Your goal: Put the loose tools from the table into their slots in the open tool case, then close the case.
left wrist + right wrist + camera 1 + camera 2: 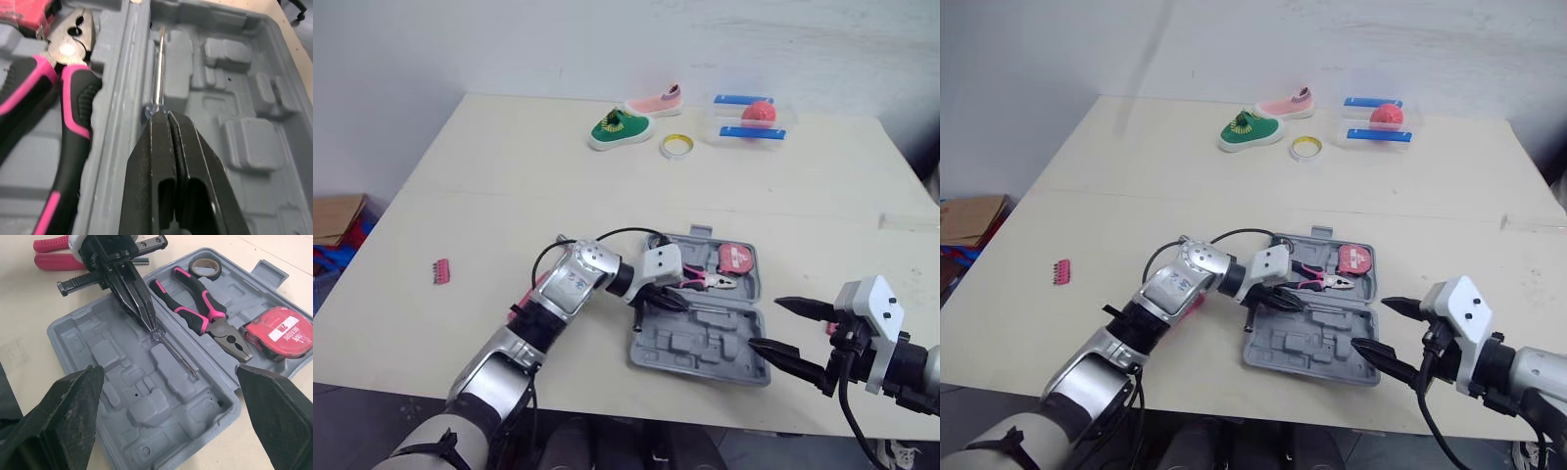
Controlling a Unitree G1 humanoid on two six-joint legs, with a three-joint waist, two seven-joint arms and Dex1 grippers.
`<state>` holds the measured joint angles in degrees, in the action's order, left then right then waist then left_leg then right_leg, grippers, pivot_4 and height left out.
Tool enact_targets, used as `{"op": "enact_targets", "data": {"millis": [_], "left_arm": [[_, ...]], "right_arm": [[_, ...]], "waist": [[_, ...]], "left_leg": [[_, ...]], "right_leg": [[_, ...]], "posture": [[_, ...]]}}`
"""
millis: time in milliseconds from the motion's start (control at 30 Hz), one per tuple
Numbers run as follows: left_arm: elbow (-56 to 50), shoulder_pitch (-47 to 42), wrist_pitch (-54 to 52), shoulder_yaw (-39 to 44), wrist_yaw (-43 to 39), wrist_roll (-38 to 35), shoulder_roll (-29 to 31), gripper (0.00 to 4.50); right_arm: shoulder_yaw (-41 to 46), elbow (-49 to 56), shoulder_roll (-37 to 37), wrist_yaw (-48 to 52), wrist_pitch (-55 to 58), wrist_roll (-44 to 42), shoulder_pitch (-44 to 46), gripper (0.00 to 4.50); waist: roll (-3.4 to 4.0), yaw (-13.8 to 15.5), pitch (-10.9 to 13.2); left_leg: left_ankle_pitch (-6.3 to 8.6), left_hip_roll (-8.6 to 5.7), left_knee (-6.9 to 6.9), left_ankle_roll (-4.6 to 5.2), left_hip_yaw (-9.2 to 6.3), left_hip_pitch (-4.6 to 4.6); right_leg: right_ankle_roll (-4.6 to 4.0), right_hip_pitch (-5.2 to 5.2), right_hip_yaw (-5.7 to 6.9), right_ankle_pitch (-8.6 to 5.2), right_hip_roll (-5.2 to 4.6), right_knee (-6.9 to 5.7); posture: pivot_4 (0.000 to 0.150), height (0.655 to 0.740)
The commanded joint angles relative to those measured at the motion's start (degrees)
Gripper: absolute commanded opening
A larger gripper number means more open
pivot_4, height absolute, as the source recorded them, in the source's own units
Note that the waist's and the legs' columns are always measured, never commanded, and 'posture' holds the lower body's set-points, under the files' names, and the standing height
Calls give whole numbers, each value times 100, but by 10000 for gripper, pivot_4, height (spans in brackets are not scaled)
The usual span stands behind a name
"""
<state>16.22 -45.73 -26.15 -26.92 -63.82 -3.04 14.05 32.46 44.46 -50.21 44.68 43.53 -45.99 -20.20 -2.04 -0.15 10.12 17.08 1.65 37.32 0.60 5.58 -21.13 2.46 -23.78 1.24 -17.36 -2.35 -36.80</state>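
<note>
The grey tool case (700,367) lies open near the table's front edge. A pink-and-black pliers (705,281), a red tape measure (736,259) and a black tape roll (204,268) sit in its far half. My left gripper (671,302) reaches into the case by the hinge, shut on the clear handle of a screwdriver (178,357); the metal shaft lies in the near half. My right gripper (766,323) is open at the case's right front corner, holding nothing. A pink-handled tool (54,253) lies on the table beside the case, under my left arm.
A pink bit strip (440,270) lies at the left of the table. At the far side are a green shoe (619,128), a pink shoe (656,101), a yellow tape ring (677,146) and a clear box with a red ball (751,119).
</note>
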Motion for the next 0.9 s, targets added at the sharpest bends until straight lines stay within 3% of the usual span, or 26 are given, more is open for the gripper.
{"op": "enact_targets", "data": {"millis": [33, 200, 433, 567, 733, 900], "left_arm": [[-74, -38, 78, 53, 20, -8, -39, 94], [-79, 29, -73, -154, 128, 209, 10, 94], [64, 196, -218, -1117, 53, 984, 299, 94], [272, 159, -257, -1136, 262, 1099, 157, 94], [450, 57, 139, -846, 317, 931, -40, 94], [-174, 48, -153, 154, -48, -79, -105, 94]], "right_arm": [[95, 14, 56, -22, -98, -34, 26, 45000], [92, 9, 53, -21, -98, -29, 38, 45000], [80, -7, 64, -20, -114, -2, 36, 45000], [81, -3, 64, -16, -115, 21, 27, 45000], [177, -3, 43, 40, -136, 80, -62, 45000], [326, -52, 108, -29, -198, 130, -80, 45000]], "waist": [[0, 2, 0], [0, 4, 0], [-6, 7, -17], [-16, 10, -51], [-4, 61, -74], [7, 47, -70]], "left_leg": [[0, 1, -1, 0, 0, 1], [0, 0, -1, 0, -1, 0], [1, 1, -18, -1, -2, 10], [3, 2, -18, 2, -4, 10], [8, 0, -13, 13, -9, 9], [8, 1, -12, 24, -8, -5]], "right_leg": [[0, 0, 0, 0, 1, 0], [0, 0, 1, 0, 0, 1], [0, 39, 1, -1, 0, 24], [0, 42, 2, -1, 0, 30], [3, 51, 7, 0, -6, 47], [13, 27, 8, 6, -7, 77]], "posture": [[1500, 7304], [1500, 7304], [1500, 7304], [1500, 7304], [1500, 7304], [1500, 7304]]}}
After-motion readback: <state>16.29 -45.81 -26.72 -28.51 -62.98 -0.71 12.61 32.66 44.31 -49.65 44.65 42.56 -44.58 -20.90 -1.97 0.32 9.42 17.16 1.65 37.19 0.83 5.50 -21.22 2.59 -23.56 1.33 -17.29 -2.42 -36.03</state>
